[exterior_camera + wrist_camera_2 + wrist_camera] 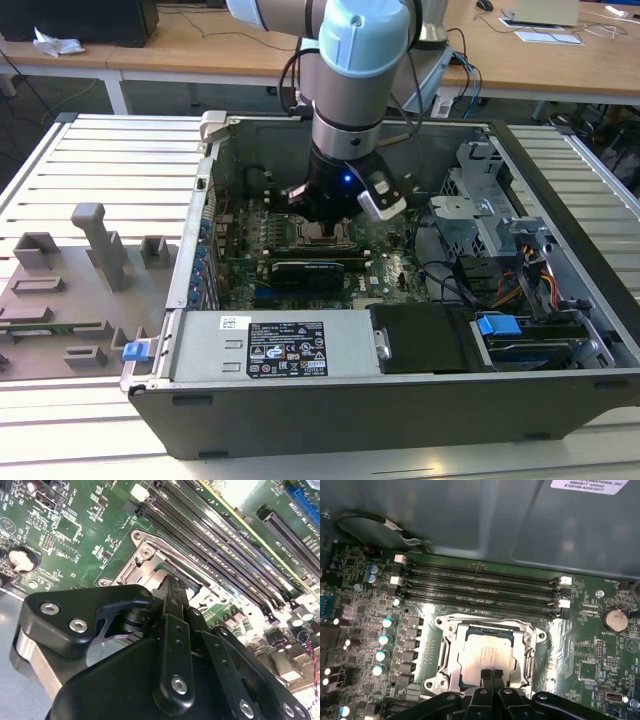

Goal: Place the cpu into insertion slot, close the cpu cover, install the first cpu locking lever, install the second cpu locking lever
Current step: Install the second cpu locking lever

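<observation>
The cpu, a pale silvery square, lies in the insertion slot on the green motherboard. The cpu cover, a silvery frame, lies flat around the chip, which shows through its window. My gripper is shut, its two black fingertips pressed together with nothing between them. They hover low over one edge of the chip. In the second wrist view my gripper reaches down to the slot's metal rim. In the exterior view my gripper hangs inside the open computer case, directly above the slot.
Long black memory slots run beside the socket. A row of capacitors stands on another side, and a coin battery sits further off. The case walls, drive cage and cables hem in the board. A grey fixture plate lies outside the case.
</observation>
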